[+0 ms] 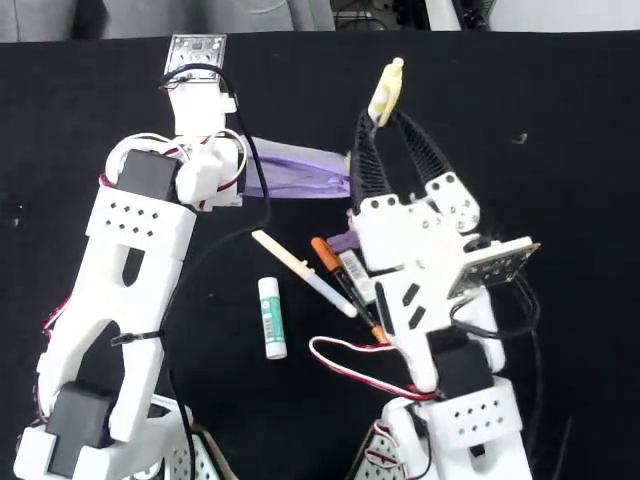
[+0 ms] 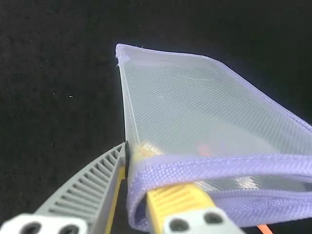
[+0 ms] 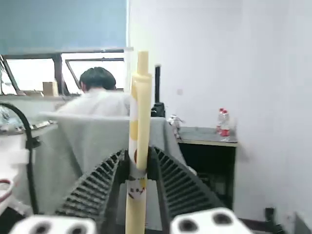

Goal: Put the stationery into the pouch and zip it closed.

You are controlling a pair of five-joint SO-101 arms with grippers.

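My left gripper (image 1: 243, 180) is shut on one end of the translucent pouch (image 1: 300, 175) with the purple zip. In the left wrist view the pouch (image 2: 195, 126) stretches away from the left gripper (image 2: 134, 155), pinched at its zip edge. My right gripper (image 1: 382, 115) sits just past the pouch's other end and is shut on a pale yellow pen (image 1: 386, 90). The right wrist view shows the yellow pen (image 3: 138, 126) standing upright in the right gripper (image 3: 139, 163). On the black table lie a white pen (image 1: 300, 272), an orange marker (image 1: 340, 282) and a white glue stick (image 1: 272, 316).
A red and white cable (image 1: 350, 358) loops out from the right arm. A small purple item (image 1: 345, 241) lies partly under the right arm. The table's right side is bare black cloth.
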